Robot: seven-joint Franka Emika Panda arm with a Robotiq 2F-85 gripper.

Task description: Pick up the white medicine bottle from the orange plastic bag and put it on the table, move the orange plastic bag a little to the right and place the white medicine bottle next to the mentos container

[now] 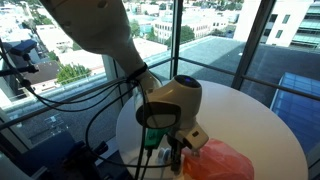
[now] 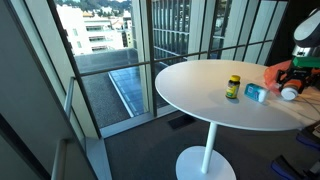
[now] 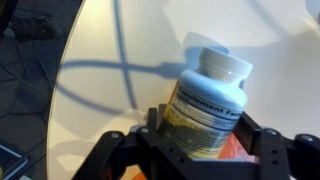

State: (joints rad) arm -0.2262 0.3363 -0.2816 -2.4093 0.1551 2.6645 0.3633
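Beside the orange plastic bag, the claw stands partly closed astride one white medicine bottle; a firm grasp cannot be confirmed. Counter count: one bag, one mentos container, one yellow-capped dark bottle.

Label on the bottle headed 'Supplement Facts'. Whether the gripper touches it cannot be told; its base is cropped at the lower edge. The bag is cut by the frame bottom, partly behind the arm. Lettering on the tub too small.
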